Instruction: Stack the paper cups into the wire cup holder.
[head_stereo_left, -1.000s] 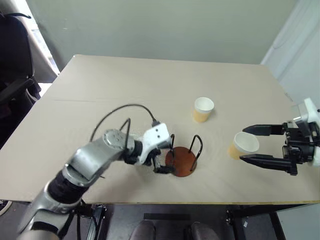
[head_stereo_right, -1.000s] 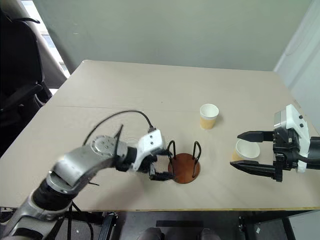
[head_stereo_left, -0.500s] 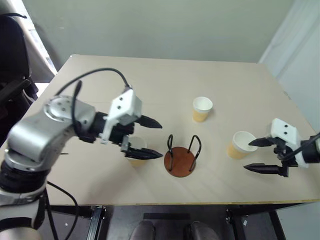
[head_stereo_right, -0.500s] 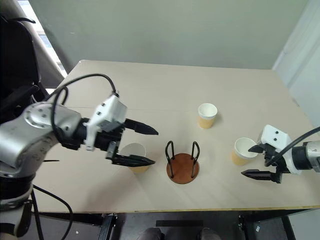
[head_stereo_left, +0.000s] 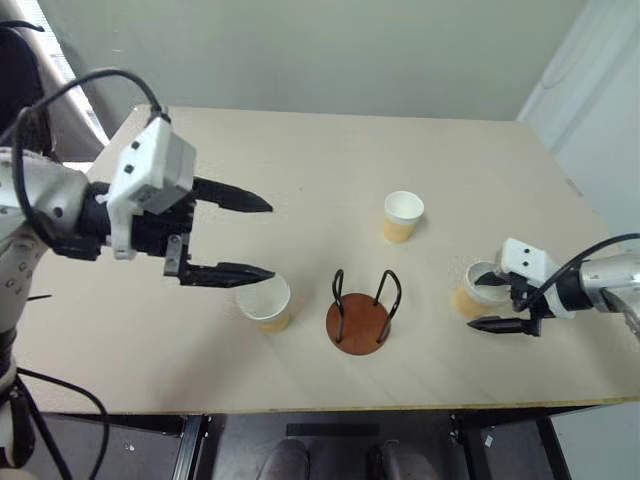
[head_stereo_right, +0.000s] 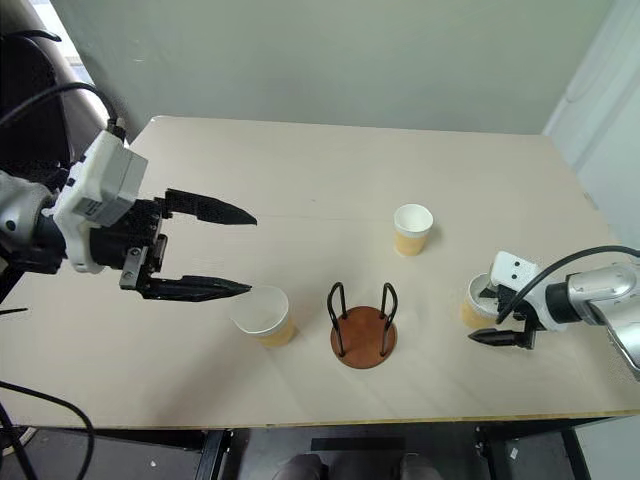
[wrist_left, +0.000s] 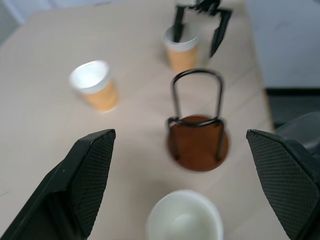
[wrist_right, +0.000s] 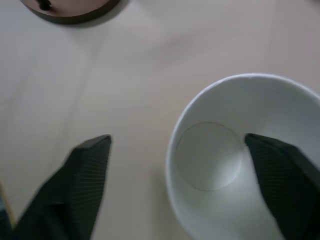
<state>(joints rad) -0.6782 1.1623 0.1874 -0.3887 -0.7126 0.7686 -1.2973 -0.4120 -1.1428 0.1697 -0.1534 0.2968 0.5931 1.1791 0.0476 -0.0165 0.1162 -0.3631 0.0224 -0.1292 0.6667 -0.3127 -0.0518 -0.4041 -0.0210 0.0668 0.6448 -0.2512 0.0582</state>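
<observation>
On the left, the left claw (head_stereo_left: 238, 238) hangs above the pale wooden bench (head_stereo_left: 300, 160), its two black fingers spread wide and gripping nothing. Just beyond its lower fingertip a paper cup (head_stereo_left: 265, 303) stands upright on the bench, near the front edge. Right of that cup, close beside it but apart, is the wire cup holder (head_stereo_left: 360, 318): a reddish-brown disc with black wire loops rising from it, and no cup inside. Farther back and a little to the right, a second paper cup (head_stereo_left: 402, 216) stands upright by itself, well apart from the holder. At the right side of the bench a third paper cup (head_stereo_left: 472, 294) stands upright, with the right claw (head_stereo_left: 489, 301) set over its rim. One finger (wrist_right: 280, 175) reaches down inside the cup's white interior and the other finger (wrist_right: 80, 185) sits outside, so the near wall lies between them. The fingers are parted with the wall between; whether they already press on it I cannot tell, since the outer finger looks to stand off from the rim.
</observation>
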